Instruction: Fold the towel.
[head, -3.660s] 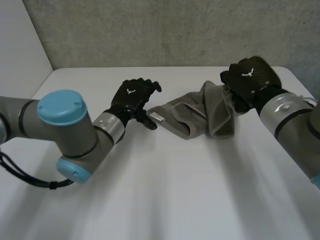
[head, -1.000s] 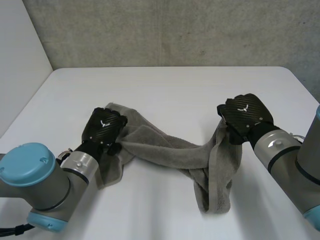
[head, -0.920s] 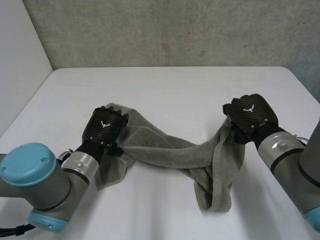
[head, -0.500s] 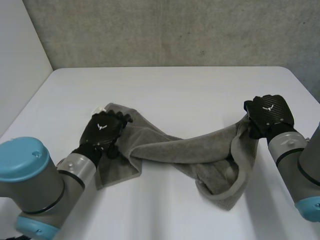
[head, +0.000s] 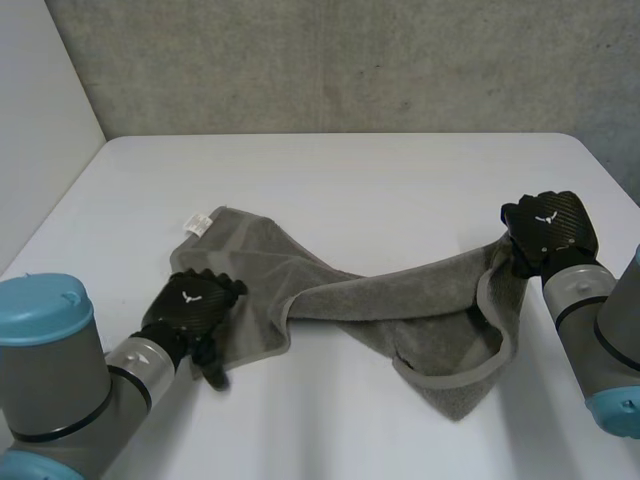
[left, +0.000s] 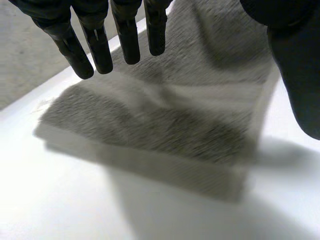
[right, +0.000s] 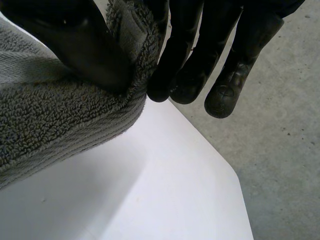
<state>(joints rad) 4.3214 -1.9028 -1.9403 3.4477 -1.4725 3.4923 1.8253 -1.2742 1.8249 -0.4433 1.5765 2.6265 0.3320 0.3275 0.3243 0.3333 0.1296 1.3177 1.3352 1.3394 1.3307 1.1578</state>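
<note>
I'm mid-spread, I judge: right hand (head: 548, 230) pinches the towel (head: 370, 300) by its right edge; left hand (head: 188, 305), slack-fingered over its left end, must regrasp.

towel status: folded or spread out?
Neither: the towel is stretched out and twisted mid-length, not folded. Its left end lies flat on the table by the open left hand; the right hand pinches its raised right end.

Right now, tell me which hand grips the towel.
The right hand: its thumb and fingers pinch the towel's end. The left hand is open over the other end, holding nothing.
</note>
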